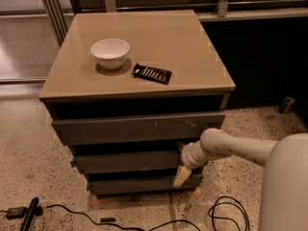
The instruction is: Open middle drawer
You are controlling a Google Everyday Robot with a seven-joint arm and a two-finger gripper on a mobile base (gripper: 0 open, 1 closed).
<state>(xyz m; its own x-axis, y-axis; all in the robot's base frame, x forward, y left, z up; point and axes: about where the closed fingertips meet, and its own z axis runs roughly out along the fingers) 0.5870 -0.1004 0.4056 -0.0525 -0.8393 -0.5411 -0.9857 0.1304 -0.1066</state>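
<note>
The middle drawer (127,161) is a plain dark grey front between a wider scratched top drawer (139,128) and a shorter bottom drawer (139,184). It sits roughly flush in the stack. My gripper (182,163) is at the right end of the middle drawer front, reaching in from the right on a white arm (240,150). A pale fingertip (181,176) hangs down over the bottom drawer's right end; the other finger is at the dark gap above the middle drawer.
The cabinet's tan top (159,42) carries a white bowl (110,53) and a dark flat packet (152,73). Black cables (226,211) and a black tool (29,213) lie on the speckled floor. A dark panel (260,57) stands at the right, rails behind.
</note>
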